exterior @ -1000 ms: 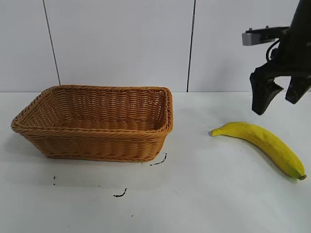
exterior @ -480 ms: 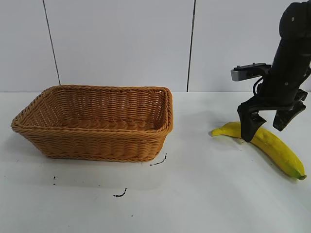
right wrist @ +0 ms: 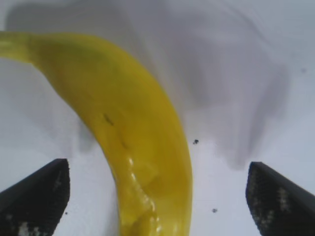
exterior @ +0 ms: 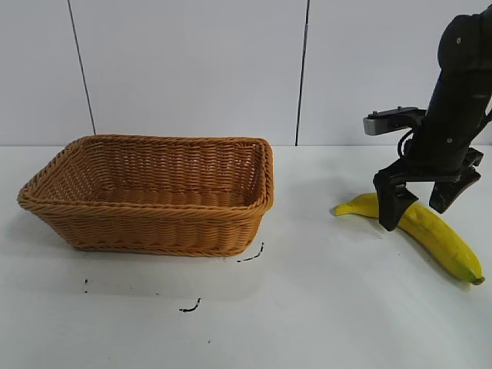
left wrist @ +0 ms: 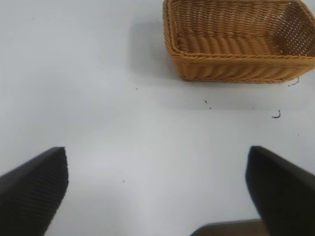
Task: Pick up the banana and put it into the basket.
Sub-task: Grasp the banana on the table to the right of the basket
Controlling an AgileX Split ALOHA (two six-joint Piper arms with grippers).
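Observation:
The yellow banana [exterior: 434, 233] lies on the white table at the right, its dark tip toward the front right. My right gripper [exterior: 420, 206] is open and low over the banana's middle, one finger on each side, not closed on it. In the right wrist view the banana [right wrist: 133, 132] runs between the two wide-apart fingers [right wrist: 37, 196]. The tan wicker basket [exterior: 154, 192] stands at the left, nothing visible inside it. My left gripper [left wrist: 157, 191] is open above bare table, with the basket [left wrist: 236, 44] farther off.
Small black marks [exterior: 250, 256] dot the white table in front of the basket. A white panelled wall with dark seams stands behind. Bare table lies between the basket and the banana.
My right gripper has come down from above and behind the banana and now straddles it near the table. The banana and the basket have not moved.

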